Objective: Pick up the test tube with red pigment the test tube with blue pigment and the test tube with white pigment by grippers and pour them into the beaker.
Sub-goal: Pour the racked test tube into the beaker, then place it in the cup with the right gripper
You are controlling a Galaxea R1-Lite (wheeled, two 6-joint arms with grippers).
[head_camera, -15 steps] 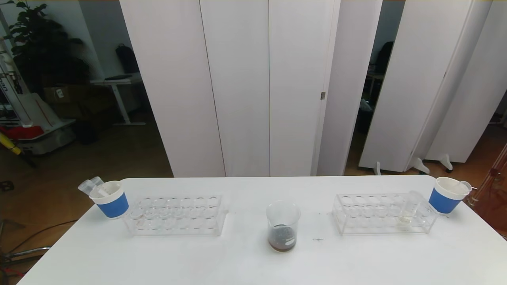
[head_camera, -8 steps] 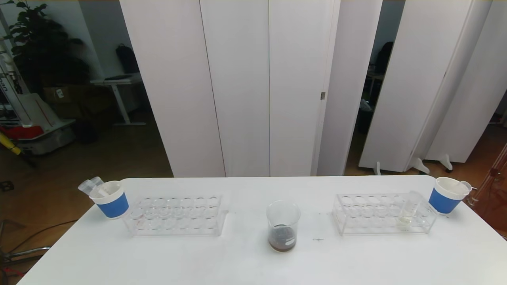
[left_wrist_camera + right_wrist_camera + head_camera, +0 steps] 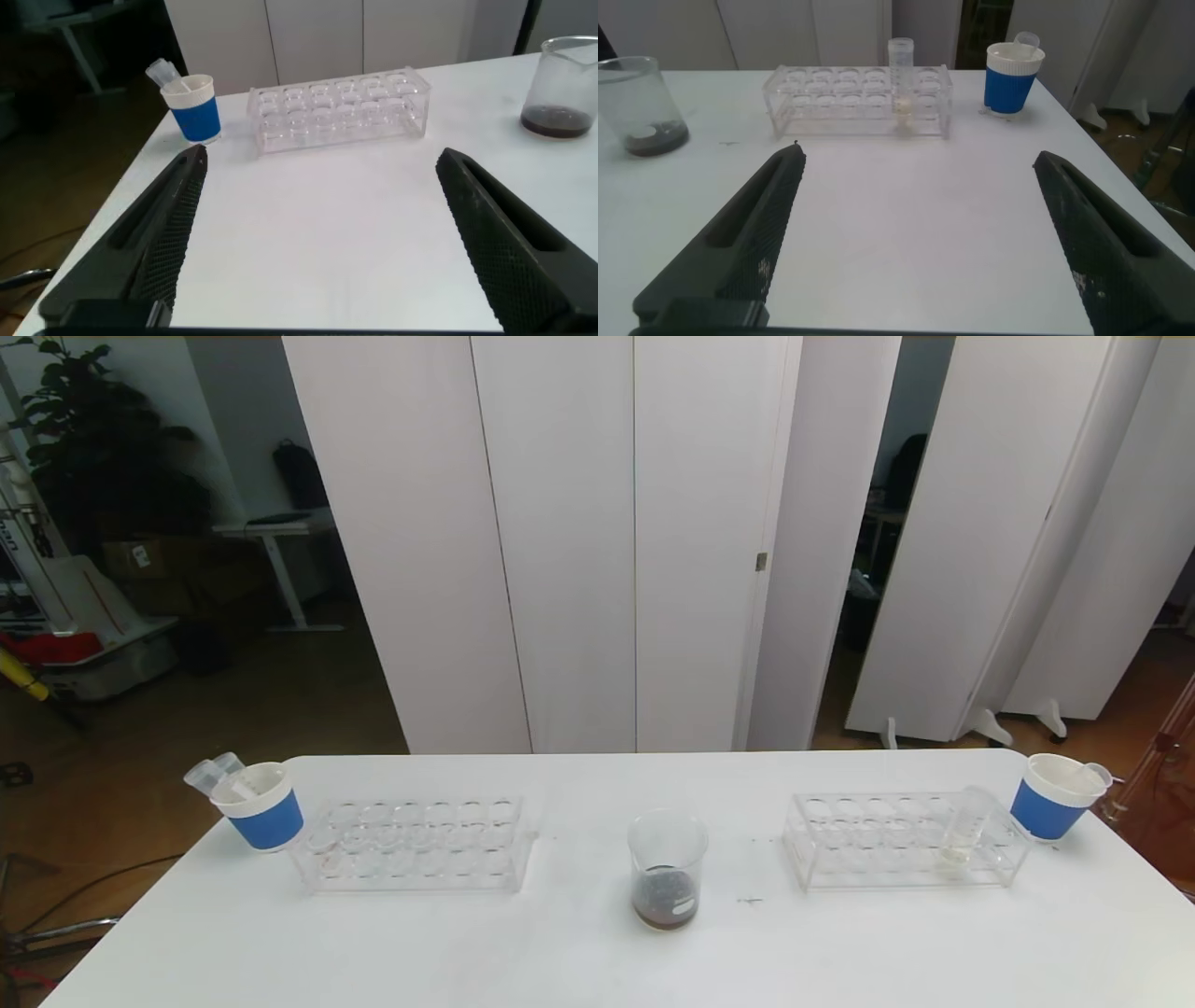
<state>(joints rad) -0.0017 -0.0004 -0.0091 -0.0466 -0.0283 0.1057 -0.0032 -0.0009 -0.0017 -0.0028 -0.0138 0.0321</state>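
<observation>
i see the beaker [image 3: 667, 870] mid-table with dark liquid at its bottom. the white tube [image 3: 962, 833] stands in the right rack [image 3: 901, 840]. my left gripper [image 3: 318, 238] and right gripper [image 3: 920, 238] hang wide apart over bare table, holding nothing.

Lab: tube racks [image 3: 415, 845], beaker [image 3: 667, 868]
</observation>
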